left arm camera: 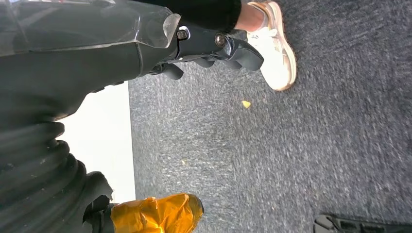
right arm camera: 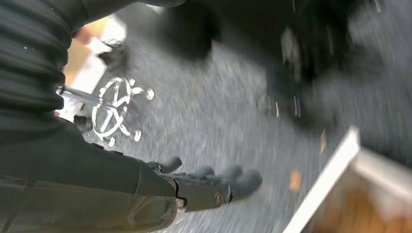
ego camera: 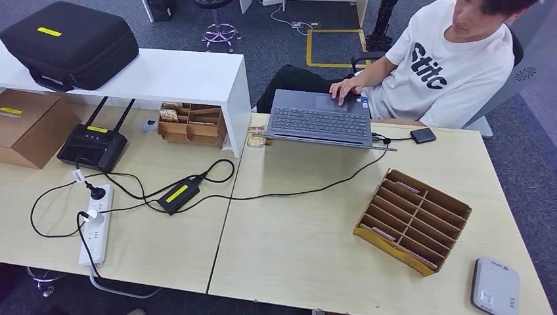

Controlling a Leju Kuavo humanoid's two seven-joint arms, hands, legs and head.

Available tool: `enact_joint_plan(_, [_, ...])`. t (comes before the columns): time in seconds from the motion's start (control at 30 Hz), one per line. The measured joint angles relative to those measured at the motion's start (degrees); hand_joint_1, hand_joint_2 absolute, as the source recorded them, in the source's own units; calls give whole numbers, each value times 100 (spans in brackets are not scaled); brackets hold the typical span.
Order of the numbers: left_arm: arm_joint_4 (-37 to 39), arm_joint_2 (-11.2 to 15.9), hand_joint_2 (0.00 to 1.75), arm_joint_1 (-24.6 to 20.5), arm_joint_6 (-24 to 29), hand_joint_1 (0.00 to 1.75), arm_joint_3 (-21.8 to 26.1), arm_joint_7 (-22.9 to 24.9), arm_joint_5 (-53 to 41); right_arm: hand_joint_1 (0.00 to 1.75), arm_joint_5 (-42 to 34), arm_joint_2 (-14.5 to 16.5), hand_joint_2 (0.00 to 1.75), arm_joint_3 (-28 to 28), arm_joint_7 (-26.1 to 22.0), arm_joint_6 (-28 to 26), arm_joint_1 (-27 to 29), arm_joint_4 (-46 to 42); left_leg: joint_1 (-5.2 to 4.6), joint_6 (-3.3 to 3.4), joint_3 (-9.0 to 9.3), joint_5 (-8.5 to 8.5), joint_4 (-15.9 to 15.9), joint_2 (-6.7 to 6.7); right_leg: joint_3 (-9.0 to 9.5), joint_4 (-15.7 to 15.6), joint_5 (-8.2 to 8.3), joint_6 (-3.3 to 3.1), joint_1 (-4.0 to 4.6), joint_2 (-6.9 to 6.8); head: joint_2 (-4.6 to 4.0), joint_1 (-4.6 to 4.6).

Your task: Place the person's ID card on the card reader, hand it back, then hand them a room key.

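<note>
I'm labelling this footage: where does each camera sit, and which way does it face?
Head view: high on the robot, looking down at the table, card reader and seated person; no arm shows.
Left wrist view: behind the left hand, facing carpet.
Right wrist view: behind the right hand, facing blurred carpet.
Both wrist views share carpet and empty hands.

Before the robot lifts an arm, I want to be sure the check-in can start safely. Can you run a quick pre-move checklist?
1. Card reader on the table, near right corner, nothing on it: ok.
2. ID card offered: not ok; the person's hand rests on the laptop, no card seen.
3. Room keys: cannot tell; the cardboard slot rack holds small items, too small to identify.
4. Left hand holds nothing, hanging over carpet: ok.
5. Right hand holds nothing: ok, though that view is blurred.
</note>
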Motion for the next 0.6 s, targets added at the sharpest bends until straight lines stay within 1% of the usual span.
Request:
enact_joint_plan(0.03, [0,13,175,2,-5,0,1,-1,9,0,-21,24,175,36,-8,-85,25,0,0,0,-1,0,0,-2,-1,1,-1,0,0,-2,0,-1])
enact_joint_plan(0.07, [0,20,175,3,-3,0,5,1,31,0,-58,44,175,54,-12,-349,39,-9,0,0,-2,0,-1,-2,-1,3,-1,0,0,-2,0,-1])
enact_joint_plan(0.17, [0,12,175,8,49,0,52,30,142,0,-243,46,175,42,-29,-1565,25,-90,0,0,-4,0,-1,1,-1,2,-1,0,0,2,0,2])
enact_joint_plan(0.2, [0,5,175,11,68,0,71,40,167,0,-296,42,175,27,-37,-1821,13,-123,0,0,-3,0,-1,2,0,0,-1,0,0,3,0,3])
enact_joint_plan(0.23, [0,-2,175,15,82,0,86,47,180,0,-325,38,175,13,-34,-1908,1,-150,0,0,-3,0,-1,2,0,-2,0,1,0,4,0,4])
enact_joint_plan(0.27, [0,-7,175,17,89,0,99,50,180,0,-318,38,175,3,-11,-1824,-10,-167,0,0,-3,0,0,3,0,-4,1,1,0,5,0,4])
enact_joint_plan(0.3, [0,-10,175,18,86,0,108,49,170,0,-280,45,175,7,20,-1574,-15,-177,0,0,-2,0,0,3,1,-4,1,1,0,5,0,4])
enact_joint_plan(0.37, [0,-8,175,17,56,0,118,29,110,0,-156,75,175,57,44,-720,-6,-174,0,0,-1,0,0,2,0,-4,1,1,0,4,0,3])
enact_joint_plan(0.43, [0,8,175,16,5,0,120,-9,35,0,-42,98,175,164,-46,176,34,-156,1,0,0,0,0,1,-1,-3,1,1,0,3,0,2])
enact_joint_plan(0.47, [0,19,175,15,-15,0,120,-27,11,0,-10,103,175,221,-92,421,63,-145,2,0,0,0,0,1,-1,-2,0,0,1,3,0,2])
enact_joint_plan(0.5, [0,28,175,14,-26,0,120,-39,2,0,2,108,175,272,-116,465,93,-138,2,0,-1,0,-1,1,-1,-1,0,0,1,3,0,2])
enact_joint_plan(0.53, [0,36,175,14,-28,0,120,-46,13,0,-6,112,175,306,-114,304,118,-134,2,0,-1,0,-1,1,-1,1,-1,-1,1,3,0,1])
enact_joint_plan(0.6, [0,38,175,15,-7,0,131,-35,67,0,-90,120,175,335,-73,-381,136,-150,2,0,-3,0,-2,1,-2,3,-1,-1,1,3,0,2])
